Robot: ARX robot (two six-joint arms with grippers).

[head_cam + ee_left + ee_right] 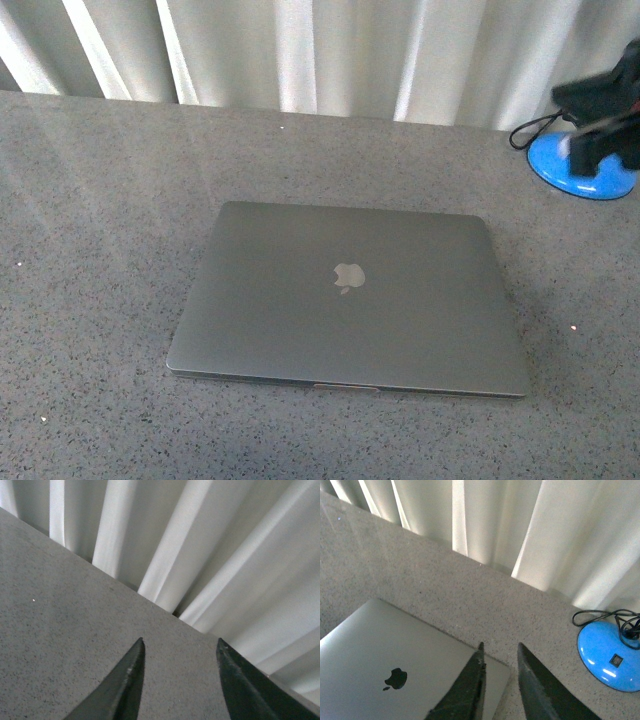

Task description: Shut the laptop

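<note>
The laptop (pixel 345 300) lies flat in the middle of the grey table with its lid down, the apple logo facing up. In the right wrist view its far corner (pixel 395 650) sits just below my right gripper (pixel 500 645), which is open with nothing between its fingers. That gripper (pixel 600 150) shows blurred at the far right of the front view, raised above the table and apart from the laptop. My left gripper (pixel 180 640) is open over bare tabletop near the back edge. It does not show in the front view.
A blue disc-shaped base (pixel 580 170) with a black cable stands at the back right, also in the right wrist view (pixel 607 655). White curtains (pixel 300 50) hang behind the speckled grey table (pixel 90 250).
</note>
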